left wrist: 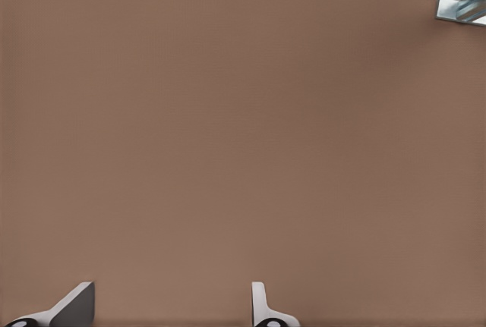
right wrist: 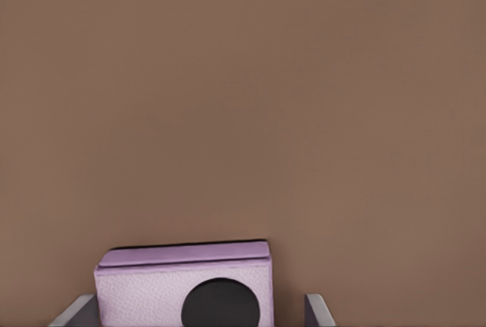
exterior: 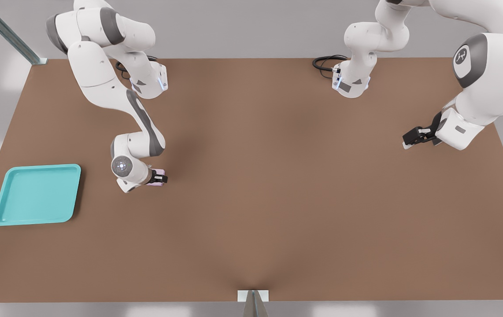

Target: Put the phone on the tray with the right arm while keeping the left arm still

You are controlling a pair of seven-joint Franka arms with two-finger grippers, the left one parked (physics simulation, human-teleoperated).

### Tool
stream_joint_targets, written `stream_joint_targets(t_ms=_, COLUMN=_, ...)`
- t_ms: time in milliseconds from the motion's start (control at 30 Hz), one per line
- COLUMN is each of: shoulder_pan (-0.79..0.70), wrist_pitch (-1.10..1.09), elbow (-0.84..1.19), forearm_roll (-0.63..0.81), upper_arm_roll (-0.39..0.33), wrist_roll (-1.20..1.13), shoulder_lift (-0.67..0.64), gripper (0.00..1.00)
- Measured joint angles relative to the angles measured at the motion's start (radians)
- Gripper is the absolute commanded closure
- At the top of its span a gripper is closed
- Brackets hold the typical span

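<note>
Turquoise tray (exterior: 36,194) on the brown table (exterior: 278,198), holding nothing, well apart from the pincer toward the front view's left. Right arm (exterior: 115,101) bent low over the table; its pincer (exterior: 160,178) sits close to the surface. The pink phone (exterior: 158,172) lies between the two fingers. In the right wrist view the phone (right wrist: 184,285) shows one black round lens, with one grey fingertip (right wrist: 76,313) against its side and a gap on the other side, so the pincer appears partly open, probably not yet clamped.
</note>
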Motion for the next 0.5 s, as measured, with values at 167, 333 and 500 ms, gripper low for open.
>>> stream_joint_targets(t_ms=167, shoulder_pan=0.001, wrist_pitch=-0.004, elbow=-0.004, forearm_roll=0.001, upper_arm_roll=0.001, wrist_roll=-0.017, shoulder_lift=0.002, gripper=0.00)
stream_joint_targets(t_ms=333, shoulder_pan=0.001, wrist_pitch=-0.008, elbow=-0.009, forearm_roll=0.001, upper_arm_roll=0.001, wrist_roll=-0.030, shoulder_lift=0.006, gripper=0.01)
stream_joint_targets(t_ms=500, shoulder_pan=0.002, wrist_pitch=-0.009, elbow=-0.015, forearm_roll=0.002, upper_arm_roll=0.006, wrist_roll=-0.041, shoulder_lift=0.008, gripper=0.10)
